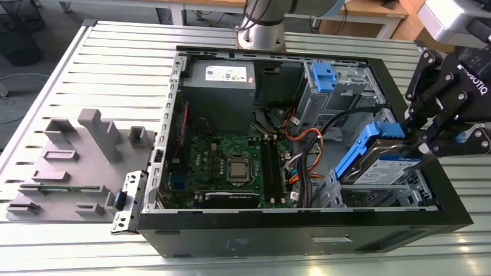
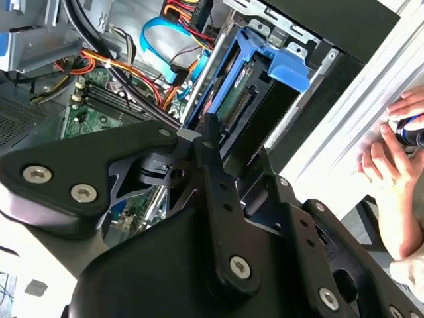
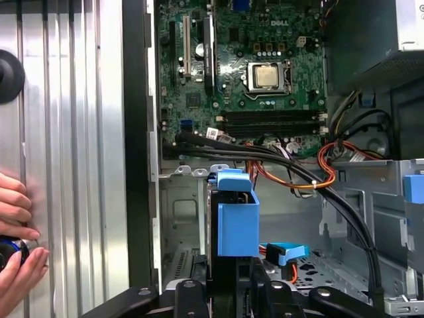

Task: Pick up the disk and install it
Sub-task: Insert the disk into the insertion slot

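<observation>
Broadly, a slatted metal worktop [image 1: 115, 63] carries everything. On it lies an open black computer case [image 1: 307, 230], its inside facing up. On the exterior view's left, just beside the case, sits a grey moulded fixture [image 1: 69, 167] with upright blocks. Inside the case, the green motherboard [image 1: 222, 155] covers the floor toward the exterior view's left. A grey power supply [image 1: 222, 75] fills the far corner above it. Next to that stands a metal drive cage [image 1: 337, 98] with a blue tab [image 1: 322, 77] on top.

Over the case's near corner on the exterior view's right hangs the black tool [image 1: 418, 148]. Its fingers are closed onto the disk [image 1: 383, 168], one on each side. The disk is on edge, label facing sideways, and sits over the metal bay [image 1: 383, 190] in that corner. Whether it touches the bay I cannot tell. Its blue bracket [image 1: 367, 144] rises along the edge nearer the motherboard. In the first wrist view that bracket [image 3: 237, 228] stands up between the fingers.

Thick black cables [image 1: 322, 132] and orange wires [image 1: 303, 135] run between the motherboard and the bay. A person's hand [image 3: 16, 225] lies on the worktop slats outside the case wall, curled around a small dark object.
</observation>
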You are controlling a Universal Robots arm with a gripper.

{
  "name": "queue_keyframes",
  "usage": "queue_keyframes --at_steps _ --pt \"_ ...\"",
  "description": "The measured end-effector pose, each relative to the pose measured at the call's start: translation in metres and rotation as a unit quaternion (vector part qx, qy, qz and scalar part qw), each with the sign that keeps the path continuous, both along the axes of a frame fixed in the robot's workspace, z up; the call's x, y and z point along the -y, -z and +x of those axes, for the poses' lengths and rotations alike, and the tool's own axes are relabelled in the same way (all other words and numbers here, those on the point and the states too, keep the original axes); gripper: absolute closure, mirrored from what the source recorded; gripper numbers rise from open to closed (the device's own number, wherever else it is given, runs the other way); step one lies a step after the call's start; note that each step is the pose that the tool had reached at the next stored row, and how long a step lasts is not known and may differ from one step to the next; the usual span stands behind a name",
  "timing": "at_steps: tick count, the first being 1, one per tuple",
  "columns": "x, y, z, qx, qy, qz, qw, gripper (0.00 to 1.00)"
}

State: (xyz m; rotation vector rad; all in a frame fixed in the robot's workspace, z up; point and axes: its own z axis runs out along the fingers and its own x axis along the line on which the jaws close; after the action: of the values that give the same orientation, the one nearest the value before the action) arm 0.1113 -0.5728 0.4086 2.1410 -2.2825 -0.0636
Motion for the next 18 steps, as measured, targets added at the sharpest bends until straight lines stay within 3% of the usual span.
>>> queue_keyframes --at_steps 3,8,18 --pt "0.0000 0.0043 0.0000 0.0000 0.000 -0.0006 1.00000 0.65" --pt "0.0000 0.0060 0.0000 0.0000 0.000 -0.0004 1.00000 0.65" --pt "0.0000 0.0239 0.0000 0.0000 0.000 -0.0019 1.00000 0.65"
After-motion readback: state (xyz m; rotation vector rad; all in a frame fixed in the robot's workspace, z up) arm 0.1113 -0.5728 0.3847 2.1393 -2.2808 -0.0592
